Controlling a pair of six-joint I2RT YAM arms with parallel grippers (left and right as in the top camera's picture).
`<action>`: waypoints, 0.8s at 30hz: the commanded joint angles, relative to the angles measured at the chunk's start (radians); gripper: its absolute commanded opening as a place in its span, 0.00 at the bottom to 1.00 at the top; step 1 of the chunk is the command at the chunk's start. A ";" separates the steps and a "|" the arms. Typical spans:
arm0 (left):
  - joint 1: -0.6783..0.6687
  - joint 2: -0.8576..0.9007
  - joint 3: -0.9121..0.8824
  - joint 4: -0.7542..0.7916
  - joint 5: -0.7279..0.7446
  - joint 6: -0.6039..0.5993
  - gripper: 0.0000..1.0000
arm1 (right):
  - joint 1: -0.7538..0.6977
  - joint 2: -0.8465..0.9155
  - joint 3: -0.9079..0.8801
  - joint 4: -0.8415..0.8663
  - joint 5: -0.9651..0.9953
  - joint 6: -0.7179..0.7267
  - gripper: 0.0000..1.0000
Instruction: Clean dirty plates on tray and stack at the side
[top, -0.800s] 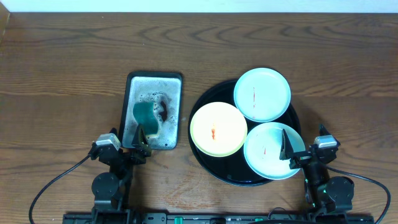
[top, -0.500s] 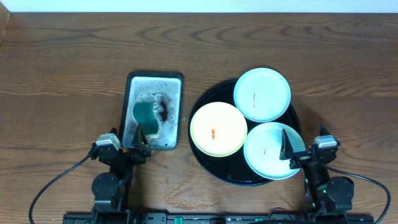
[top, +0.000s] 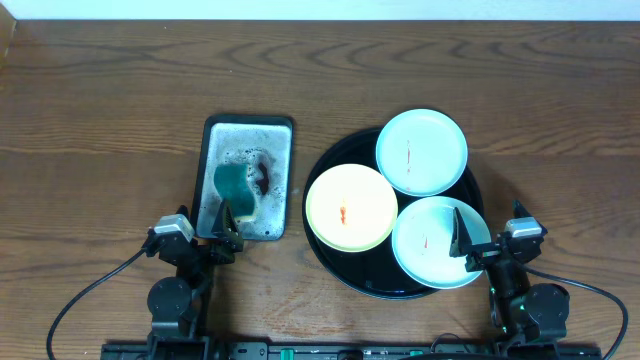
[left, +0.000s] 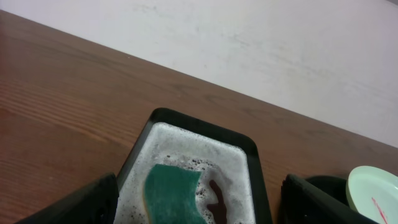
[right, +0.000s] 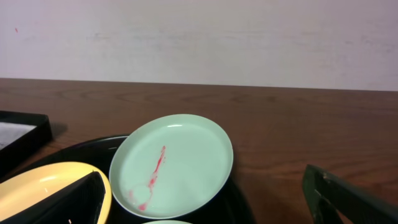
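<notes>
The round black tray (top: 330, 156) holds three plates. A mint-blue plate (top: 421, 151) lies at its back, a pale yellow plate (top: 351, 207) at its left, and a second mint-blue plate (top: 432, 241) at its front right. Each has a red smear. The back plate (right: 171, 163), the yellow plate (right: 37, 196) and the tray (right: 242, 202) also show in the right wrist view. My right gripper (top: 482, 238) is open and empty at the front-right plate's edge. My left gripper (top: 200, 232) is open and empty at the grey tray's near end.
A rectangular grey metal tray (top: 248, 178) with foam stands left of the black tray. A green sponge (top: 235, 186) lies in it, and it also shows in the left wrist view (left: 173, 195). Bare wooden table (top: 100, 110) lies around.
</notes>
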 joint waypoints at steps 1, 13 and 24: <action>-0.001 0.002 -0.008 -0.047 -0.009 0.017 0.84 | -0.001 -0.004 -0.002 -0.004 -0.004 -0.003 0.99; -0.001 0.002 -0.008 -0.047 -0.009 0.017 0.84 | -0.001 -0.004 -0.002 -0.004 -0.004 -0.003 0.99; -0.001 0.002 -0.008 -0.047 -0.009 0.017 0.84 | -0.001 -0.004 -0.002 -0.004 -0.004 -0.003 0.99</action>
